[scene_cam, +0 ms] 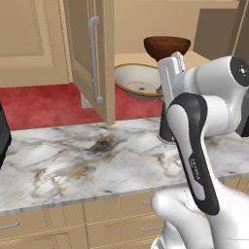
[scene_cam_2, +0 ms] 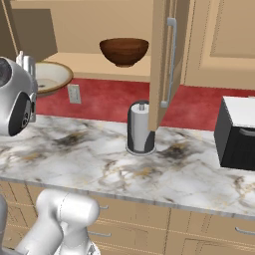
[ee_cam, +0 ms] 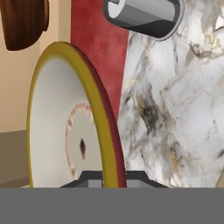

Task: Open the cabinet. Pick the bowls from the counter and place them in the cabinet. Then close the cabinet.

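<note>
The end effector [ee_cam: 109, 177] is right up against the cream bowl [ee_cam: 61, 131], its tips straddling the yellow-tan rim at the bottom of the hand view, one inside and one outside, so it looks clamped on that rim, with the bowl carried tilted rather than level. From the left base view the cream bowl [scene_cam: 138, 81] is held in the air in front of the cabinet [scene_cam: 90, 53], not resting on the shelf, while the dark wooden bowl [scene_cam: 167, 46] already stands on the shelf, just behind and above it. Here is the worry: let go now and the cream bowl, by my reading, is not supported by the shelf, so it could drop onto the bench [scene_cam: 97, 155] below. Push it in carelessly and its far rim may nudge the wooden bowl [scene_cam_2: 124, 51] toward the back. The grip on a thin rim is also a weak one; a twist of the wrist could let it slip. Below stands the grey canister [scene_cam_2: 141, 128], off to the side of the path of a fall. And the open door [scene_cam_2: 164, 64] hangs close on the right side, so a wide swing of the arm on the way out could knock it.
</note>
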{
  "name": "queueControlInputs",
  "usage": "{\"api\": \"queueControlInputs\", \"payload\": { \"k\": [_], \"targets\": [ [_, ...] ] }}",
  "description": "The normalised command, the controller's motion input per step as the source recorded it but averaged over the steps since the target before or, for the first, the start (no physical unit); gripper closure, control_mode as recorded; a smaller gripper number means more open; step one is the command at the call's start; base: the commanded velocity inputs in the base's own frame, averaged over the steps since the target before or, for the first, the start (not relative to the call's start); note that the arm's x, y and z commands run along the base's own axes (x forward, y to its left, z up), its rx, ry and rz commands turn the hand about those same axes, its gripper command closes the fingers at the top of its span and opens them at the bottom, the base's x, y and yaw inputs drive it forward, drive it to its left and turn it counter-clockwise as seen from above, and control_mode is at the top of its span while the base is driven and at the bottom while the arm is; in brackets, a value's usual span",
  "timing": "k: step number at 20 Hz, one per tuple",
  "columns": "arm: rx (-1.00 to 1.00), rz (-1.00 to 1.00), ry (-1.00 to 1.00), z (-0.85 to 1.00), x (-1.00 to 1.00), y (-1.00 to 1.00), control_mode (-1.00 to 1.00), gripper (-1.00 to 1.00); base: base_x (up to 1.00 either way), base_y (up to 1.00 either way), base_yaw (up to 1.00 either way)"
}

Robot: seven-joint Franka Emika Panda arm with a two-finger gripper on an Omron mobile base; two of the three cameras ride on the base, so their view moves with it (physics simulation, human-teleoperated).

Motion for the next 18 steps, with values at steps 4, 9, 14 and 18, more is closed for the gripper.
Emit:
{"api": "queueControlInputs", "payload": {
  "k": [4, 9, 14, 18],
  "targets": [
    [0.00, 0.00, 0.00, 0.18, 0.15, 0.22, -1.00, 1.00, 0.00, 0.00, 0.00],
    [0.00, 0.00, 0.00, 0.29, 0.29, 0.10, -1.00, 1.00, 0.00, 0.00, 0.00],
    [0.01, 0.00, 0.00, 0.23, 0.49, 0.00, -1.00, 1.00, 0.00, 0.00, 0.00],
    [0.01, 0.00, 0.00, 0.11, 0.60, 0.00, -1.00, 1.00, 0.00, 0.00, 0.00]
  ]
}}
